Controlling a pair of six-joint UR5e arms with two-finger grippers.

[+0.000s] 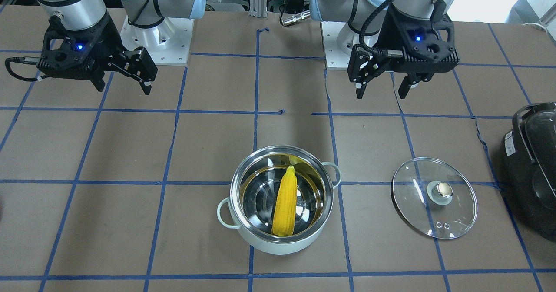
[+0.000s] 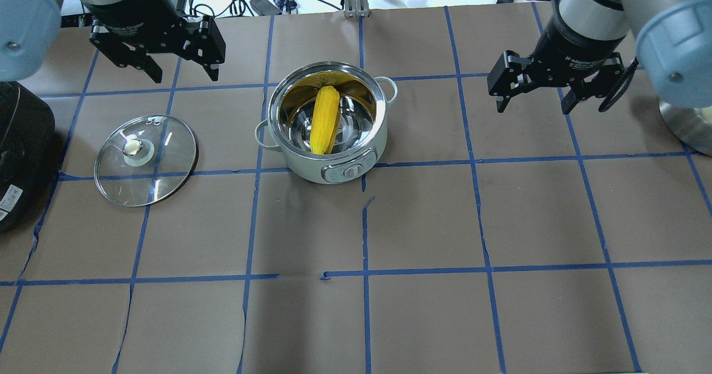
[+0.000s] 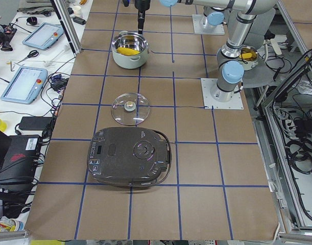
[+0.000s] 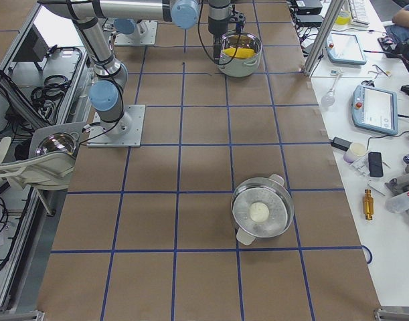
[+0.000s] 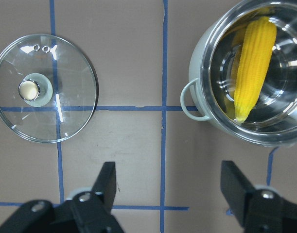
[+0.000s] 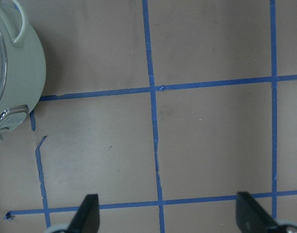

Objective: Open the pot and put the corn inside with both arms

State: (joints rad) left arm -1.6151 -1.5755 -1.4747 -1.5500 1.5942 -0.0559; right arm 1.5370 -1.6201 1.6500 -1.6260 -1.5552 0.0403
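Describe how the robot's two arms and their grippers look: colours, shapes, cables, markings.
The left arm and right arm are silver-grey tubes with light-blue joint caps. The left gripper and right gripper are black, two-fingered, with small white lettering on the collar above. Each wrist carries a black mount with a blue light and a black cable.

In the overhead view you could make out white lettering on the black body of the left hand (image 2: pixel 186 77) and of the right hand (image 2: pixel 533 108). It seemed to read "Adaptive Gripper", though it was blurred. The white sticker (image 2: pixel 11 197) on the black appliance (image 2: pixel 25 134) was too small to read.
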